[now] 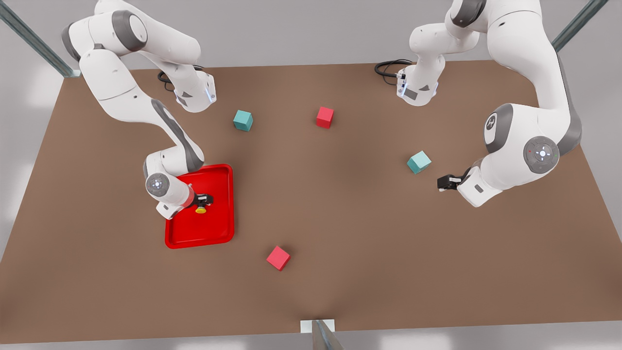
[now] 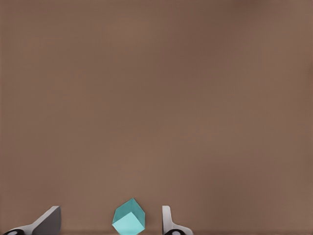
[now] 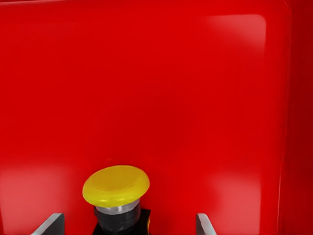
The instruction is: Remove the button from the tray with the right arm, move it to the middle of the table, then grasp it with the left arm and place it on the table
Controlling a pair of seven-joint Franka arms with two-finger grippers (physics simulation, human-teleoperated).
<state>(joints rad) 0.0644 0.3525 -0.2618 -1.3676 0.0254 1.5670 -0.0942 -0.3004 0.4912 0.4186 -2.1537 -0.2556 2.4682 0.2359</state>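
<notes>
Flanking tray (image 1: pixel 223 233): scattered cubes (image 1: pixel 278 257).

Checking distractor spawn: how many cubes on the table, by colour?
4: two teal cubes, one far side, one by the open left gripper; two red cubes, one far centre, one near the tray. Arms could hide more.

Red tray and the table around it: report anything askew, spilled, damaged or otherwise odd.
Nothing stands out. The red tray lies flat and intact on the table, with the button inside it between the right gripper's open fingers. The left gripper hovers open near a teal cube. No spill or damage is visible.
</notes>
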